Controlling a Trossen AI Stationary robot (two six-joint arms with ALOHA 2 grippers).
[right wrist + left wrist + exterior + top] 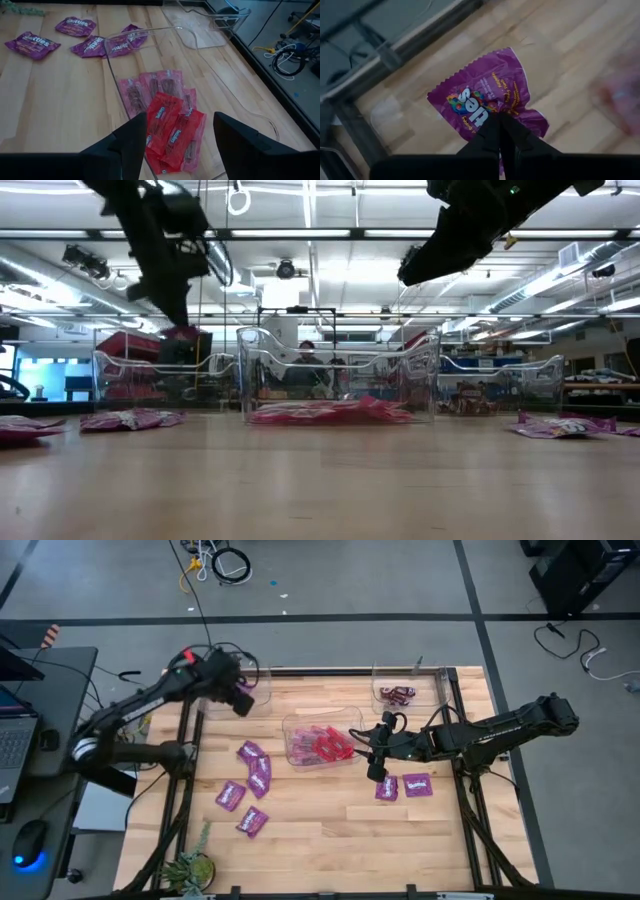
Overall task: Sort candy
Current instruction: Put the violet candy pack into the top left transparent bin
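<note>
Purple packet (pixel 487 97) was pinched in the left gripper (pixel 500 120) above the far-left bin (pixel 255 700), so dropping it came next; right gripper (pixel 180 132) hung wide over red candy (pixel 167 125).

The candy comes in 3 colors. 1 purple pack (pixel 487 97) hangs in the air over the far left corner of the table, pinched at 1 end, crinkled and shiny. 5 purple packs (pixel 250 780) lie flat on the left half of the table, close together. 2 more purple packs (pixel 403 786) lie side by side on the right half. A pile of red packs (pixel 170 125) lies in the middle, overlapping each other. A few dark brown packs (pixel 397 694) sit near the far right corner.
</note>
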